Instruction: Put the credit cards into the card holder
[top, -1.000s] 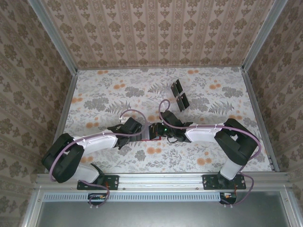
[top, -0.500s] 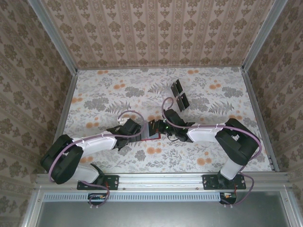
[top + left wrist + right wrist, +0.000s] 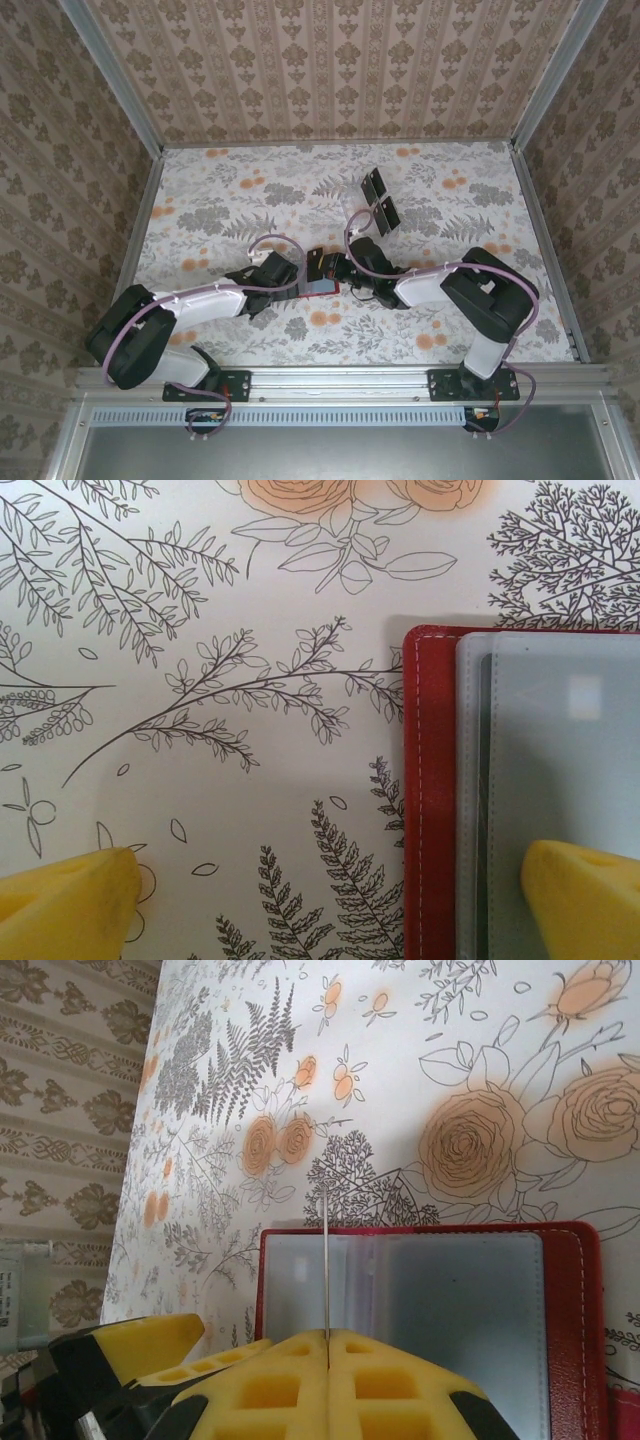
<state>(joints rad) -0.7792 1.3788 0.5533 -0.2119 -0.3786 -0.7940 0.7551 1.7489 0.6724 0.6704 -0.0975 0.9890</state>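
Right pincer (image 3: 328, 1345): clenched, its yellow fingers pressed flat together on a credit card (image 3: 327, 1260), which stands out from them edge-on as a thin line.
Held card, position: poised over the open card holder (image 3: 566, 1320), with its free edge above the left part of the clear sleeve (image 3: 450, 1300). Whether it touches the sleeve cannot be told.
Left pincer (image 3: 325, 905): released, fingers spread wide, grasping nothing. One fingertip (image 3: 585, 900) sits over the holder's sleeve, the other (image 3: 65, 905) over bare bench (image 3: 200, 780).
Card holder, position: lying open and flat on the bench, between the two pincers.
Further credit cards (image 3: 372, 185): four, lying close together toward the back of the bench, well apart from the holder.
Stage (judged): the held card is being lined up for insertion; the four loose cards are not yet fetched.
Risk, missed slot: the card's edge may skid across the sleeve instead of entering, because the slot mouth is thin and the approach is steep.
Risk, holder shifting: a push from the card may slide the holder, because the open left pincer is not visibly pinning it.
Risk, card twist: the card may pivot in the grip, because it is held only along one edge.
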